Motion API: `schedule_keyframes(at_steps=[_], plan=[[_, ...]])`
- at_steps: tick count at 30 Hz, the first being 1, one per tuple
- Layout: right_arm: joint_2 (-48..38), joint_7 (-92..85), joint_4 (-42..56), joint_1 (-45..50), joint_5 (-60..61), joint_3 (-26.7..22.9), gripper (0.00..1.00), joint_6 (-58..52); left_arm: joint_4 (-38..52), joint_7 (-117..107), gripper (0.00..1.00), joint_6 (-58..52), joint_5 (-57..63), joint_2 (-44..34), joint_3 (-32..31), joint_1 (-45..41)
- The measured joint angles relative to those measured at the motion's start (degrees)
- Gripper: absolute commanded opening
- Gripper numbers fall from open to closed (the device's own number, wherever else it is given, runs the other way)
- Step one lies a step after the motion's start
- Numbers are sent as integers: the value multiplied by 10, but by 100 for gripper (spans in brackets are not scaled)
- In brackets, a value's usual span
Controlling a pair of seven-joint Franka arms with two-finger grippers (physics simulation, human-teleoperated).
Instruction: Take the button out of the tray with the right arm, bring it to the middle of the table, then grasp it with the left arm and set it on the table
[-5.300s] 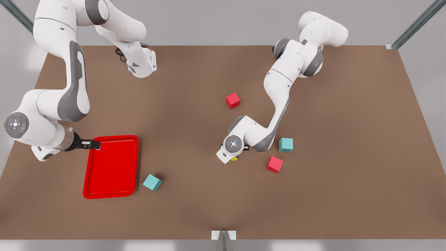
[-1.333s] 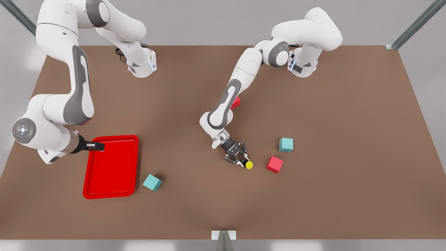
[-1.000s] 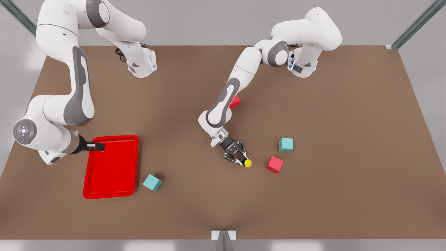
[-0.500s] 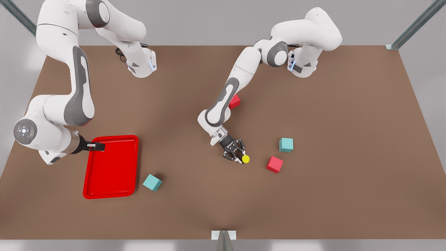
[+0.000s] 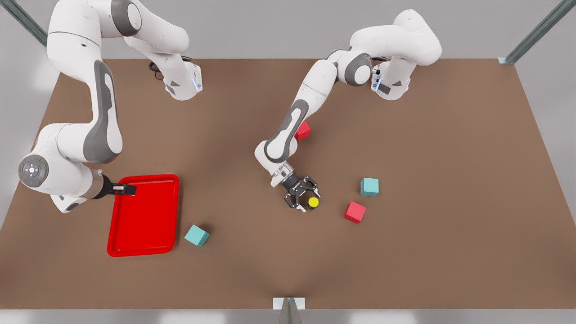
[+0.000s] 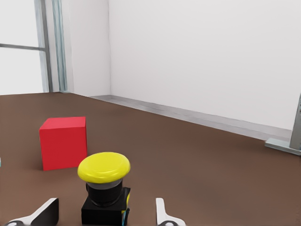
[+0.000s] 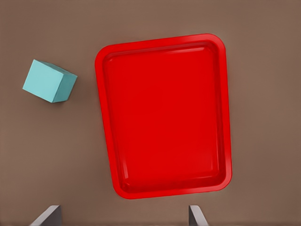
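Button is sitting upright on the table near its middle, yellow cap up, between the spread fingers of the left gripper, which are standing clear of its dark body on either side. Half a second ago the same button was pinched at the fingertips and tilted outward toward the red cube; now the jaws are parting around it and it is standing on its own base, so I judge that the release is happening and the placing step is all but finished, with only the retreat of the left arm left. A careless withdrawal could clip the cap and tip it.

Farther along, the teal cube is lying just past the red one, and a second red cube is peeking out behind the left arm's forearm.

At the front view's left, the right gripper is waiting over the tray's rim with its fingers spread and nothing between them, having shifted slightly farther in over the tray since earlier. The tray is lying bare, a teal cube just beside it.

No brand, label or writing is readable anywhere.
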Motion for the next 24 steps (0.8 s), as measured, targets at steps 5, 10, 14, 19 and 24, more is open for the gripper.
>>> schedule_keyframes(at_steps=[5,10,14,19,24], plan=[[-1,1,1,0,0,0,100,0,0,5,100,-5,0,-15,0,-5],[1,1,1,0,0,1,100,0,0,11,100,-15,-2,-21,-1,-10],[1,2,1,0,-1,0,100,0,-5,21,100,-23,-3,-50,0,-11],[1,2,1,0,-1,1,100,1,-12,42,100,-32,-7,-104,0,-4],[1,3,1,0,-1,1,100,0,-19,138,100,-20,-218,-282,-8,97]])
